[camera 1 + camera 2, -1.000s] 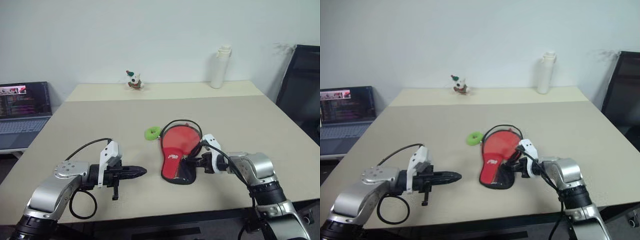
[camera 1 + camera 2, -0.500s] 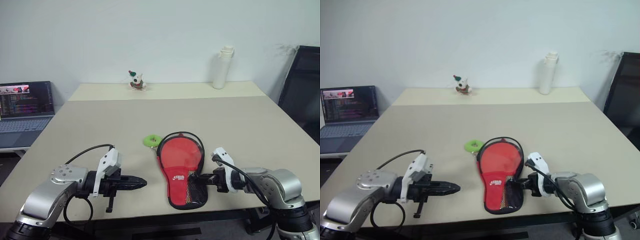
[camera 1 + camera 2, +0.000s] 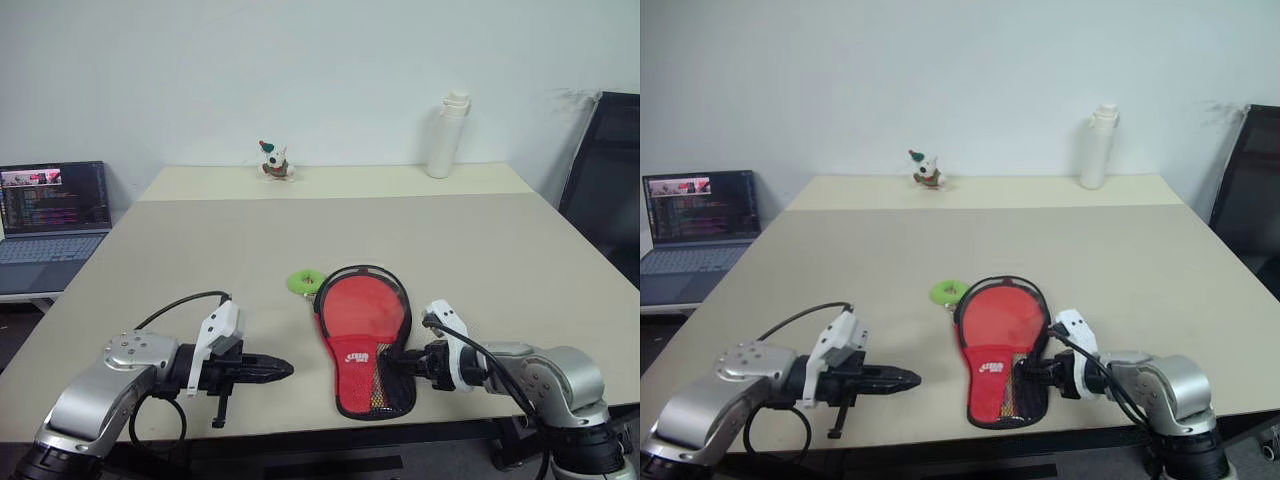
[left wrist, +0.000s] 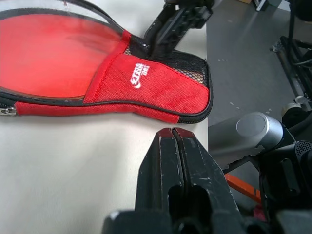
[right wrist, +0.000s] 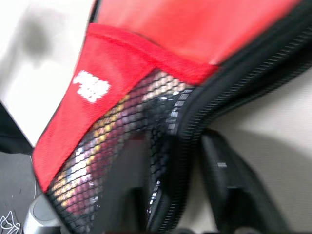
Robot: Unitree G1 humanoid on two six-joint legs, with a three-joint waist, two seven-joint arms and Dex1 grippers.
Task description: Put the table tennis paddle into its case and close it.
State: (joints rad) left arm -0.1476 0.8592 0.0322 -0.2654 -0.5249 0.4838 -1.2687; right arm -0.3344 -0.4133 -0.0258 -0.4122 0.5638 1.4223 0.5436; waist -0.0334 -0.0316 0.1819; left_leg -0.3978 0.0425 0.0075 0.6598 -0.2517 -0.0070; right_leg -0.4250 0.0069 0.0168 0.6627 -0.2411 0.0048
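Observation:
The case (image 3: 362, 335) lies flat on the table (image 3: 200, 260), red side up. Its white logo and black mesh pocket (image 4: 185, 73) sit at the narrow end by the front edge. A smooth red round face fills the wide end inside the black zip rim. I cannot tell whether that face is the paddle's rubber; the paddle's handle is hidden. A green ring tag (image 3: 304, 281) lies beside the wide end. My right gripper (image 5: 173, 141) stands open, its fingers (image 5: 224, 185) straddling the zip edge at the mesh pocket. My left gripper (image 3: 285, 368) is shut and empty, pointing at the case from its left.
A laptop (image 3: 55, 215) stands off the table's left side. A white bottle (image 3: 443, 135) and a small figurine (image 3: 272, 161) stand at the far edge. A black chair (image 3: 605, 170) is at the right. The case's narrow end lies close to the front edge.
The case's narrow end came toward the front edge with my right gripper, and the case now lies flatter and longer. The whole view shifted too. My left gripper moved a little toward the front edge.

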